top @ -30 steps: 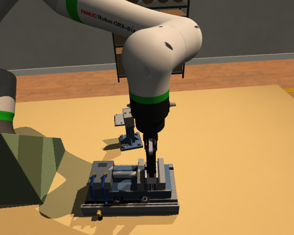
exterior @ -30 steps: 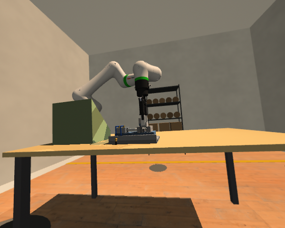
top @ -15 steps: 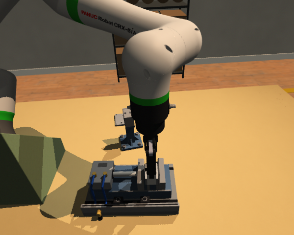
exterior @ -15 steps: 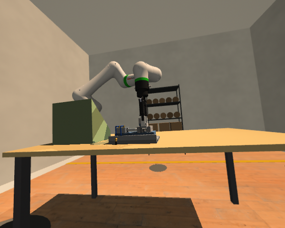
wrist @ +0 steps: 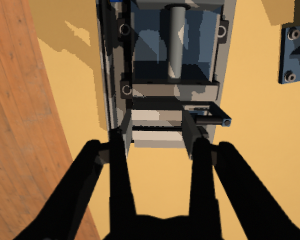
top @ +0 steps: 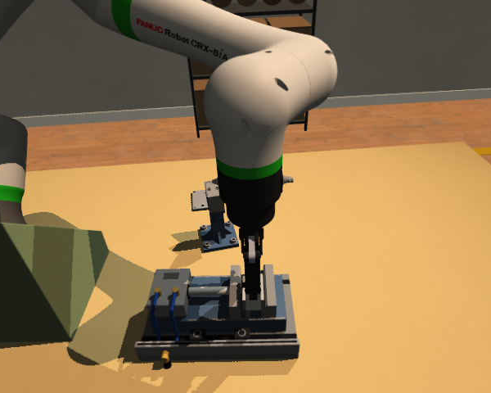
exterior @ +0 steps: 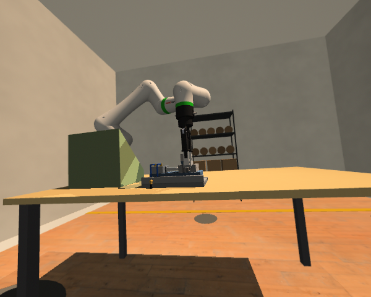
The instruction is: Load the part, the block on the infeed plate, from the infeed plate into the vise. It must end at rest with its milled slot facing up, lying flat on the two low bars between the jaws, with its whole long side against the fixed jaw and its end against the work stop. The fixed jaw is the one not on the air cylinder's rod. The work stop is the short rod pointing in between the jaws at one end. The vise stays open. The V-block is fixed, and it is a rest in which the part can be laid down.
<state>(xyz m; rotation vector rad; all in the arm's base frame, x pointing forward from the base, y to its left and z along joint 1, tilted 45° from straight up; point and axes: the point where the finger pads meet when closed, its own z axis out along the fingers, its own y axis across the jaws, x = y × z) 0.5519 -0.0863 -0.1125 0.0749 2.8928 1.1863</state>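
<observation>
My gripper (top: 252,291) reaches straight down between the two jaws of the vise (top: 220,314) and is shut on the part (wrist: 157,127), a light grey block with a dark slot line along its top. In the wrist view my fingers clamp the block's two ends. The moving jaw (top: 236,291) is on the cylinder rod (top: 205,291) to the left, and the fixed jaw (top: 269,291) is to the right. The work stop (wrist: 214,120), a short dark rod, points in at the block's right end. I cannot tell whether the block touches the bars or the fixed jaw.
A bolted stand with a small plate on top (top: 212,215) stands just behind the vise. The green robot pedestal (top: 34,279) is at the left. Blue air hoses (top: 163,313) run at the vise's cylinder end. A shelf rack (exterior: 214,140) stands beyond the table.
</observation>
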